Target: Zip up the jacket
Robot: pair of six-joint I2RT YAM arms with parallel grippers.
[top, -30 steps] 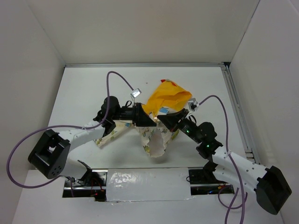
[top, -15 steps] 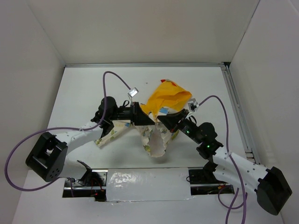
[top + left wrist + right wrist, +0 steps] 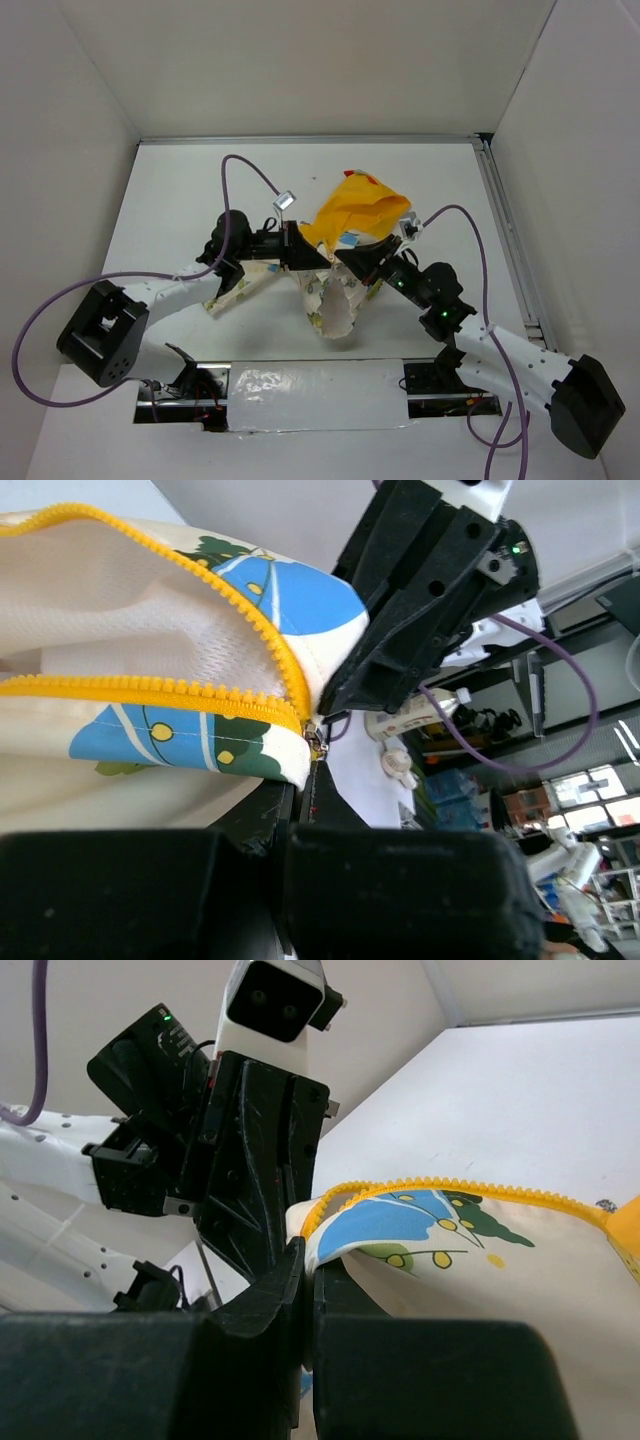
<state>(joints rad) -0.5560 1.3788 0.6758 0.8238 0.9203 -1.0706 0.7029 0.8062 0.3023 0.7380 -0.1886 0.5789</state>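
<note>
Running near-to-far, jacket [image 3: 338, 312], hood [image 3: 360, 205] farthest

The left gripper [image 3: 306, 783] has closed from open onto the jacket [image 3: 150, 620] at its zipper [image 3: 150, 692] end.

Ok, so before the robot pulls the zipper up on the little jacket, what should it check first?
1. The right gripper pinches the edge of the jacket: ok.
2. The left gripper is shut at the bottom end of the zipper: ok.
3. The left gripper really caught the slider: cannot tell, the fingers hide it.
4. The two rows of zipper teeth meet at the slider: ok.
5. The rows are pulled straight above the slider: not ok, the upper row curves away.
6. The orange hood is away from the grippers: ok.
</note>
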